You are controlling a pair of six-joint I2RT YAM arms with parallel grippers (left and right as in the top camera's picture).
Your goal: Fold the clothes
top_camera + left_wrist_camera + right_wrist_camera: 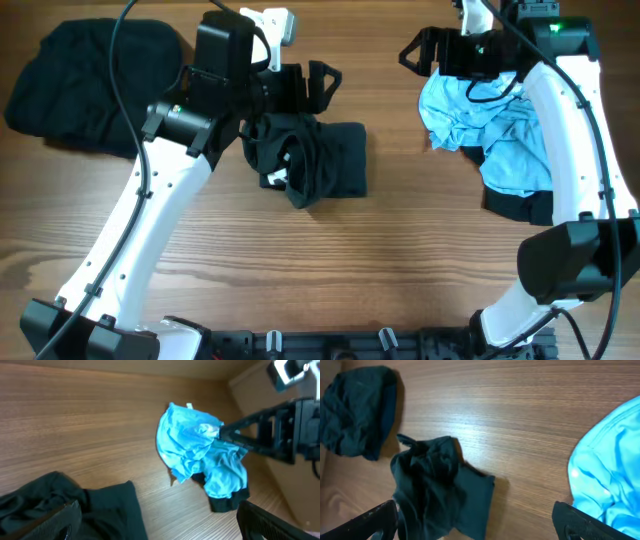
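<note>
A crumpled black garment (312, 160) lies at the table's middle. It also shows in the left wrist view (102, 510) and the right wrist view (440, 492). My left gripper (312, 85) hovers just behind it, open and empty (160, 530). A light blue garment (495, 135) lies bunched at the right, on top of a dark piece (520, 208). It also shows in the left wrist view (200, 455) and the right wrist view (610, 475). My right gripper (420, 50) is open and empty (480, 530), just left of the blue garment's far edge.
A larger black pile of clothes (90, 85) sits at the far left corner, also in the right wrist view (357, 410). The right arm (280, 425) crosses over the blue garment. Bare wood (330, 270) runs along the front of the table.
</note>
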